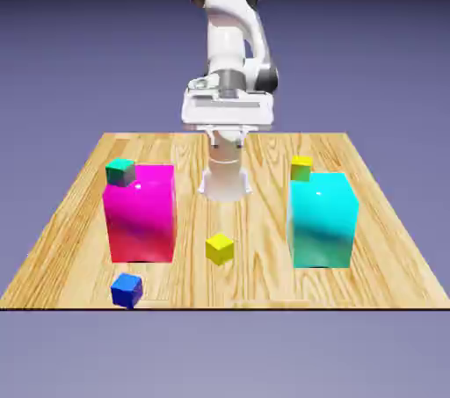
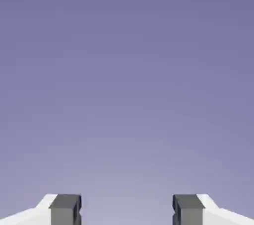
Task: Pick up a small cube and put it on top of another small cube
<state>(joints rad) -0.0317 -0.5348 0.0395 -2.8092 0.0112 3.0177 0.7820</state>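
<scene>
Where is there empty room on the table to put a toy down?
Bare wood lies between the magenta block and the cyan block, apart from one yellow cube. The front right corner of the table is bare too. The front left is tighter, with the blue cube before the magenta block.

- White arm [image 1: 227, 27] of rounded, glossy segments with dark grey joint caps.
- Flat white hand block with grey detailing.
- Gripper [image 2: 127, 211]: white fingers [image 2: 30, 215], small square dark-grey tips.

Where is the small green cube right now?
In the exterior view, the small green cube sits on top of the large magenta block, at its far left corner.
</scene>
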